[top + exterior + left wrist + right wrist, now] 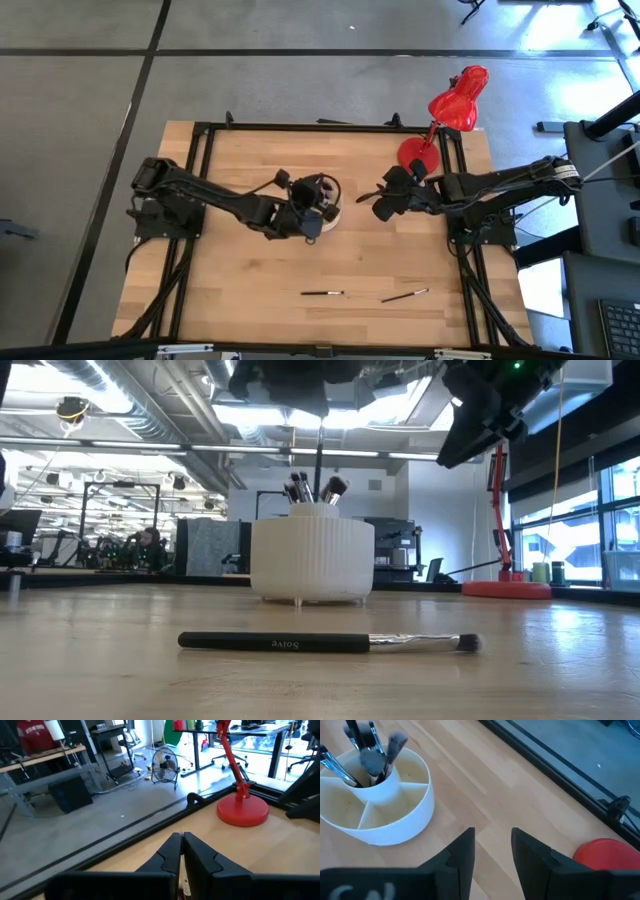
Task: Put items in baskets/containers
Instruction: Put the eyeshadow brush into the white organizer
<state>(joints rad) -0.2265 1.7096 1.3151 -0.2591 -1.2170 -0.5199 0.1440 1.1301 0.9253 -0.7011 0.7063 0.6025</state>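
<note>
The cream round container (312, 565) with inner dividers (367, 810) stands mid-table, its rim (337, 214) showing past my left gripper. Several dark-handled brushes (372, 757) stand in its centre cup. My left gripper (316, 208) hovers over the container, shut on one thin dark brush (318, 470). My right gripper (492, 849) is open, above the table right of the container (385, 198), touching nothing. Two more brushes lie flat near the table's near edge, one (322, 293) (330, 643) toward the middle, one (405, 295) to its right. My left gripper (181, 851) pinches a thin dark brush between its two fingers (167, 855), on the upper part of the handle (318, 455). The fingers reach in from the table's left, slanting down, across the handle. The brush stands upright, its lower end down in the centre cup (316, 503).
A red desk lamp stands at the table's far right, its round base (416, 152) (243, 811) on the wood and its head (460, 100) beyond the edge. A black frame rail (320, 127) runs along the far edge. Bare wood (250, 290) lies toward the near-left.
</note>
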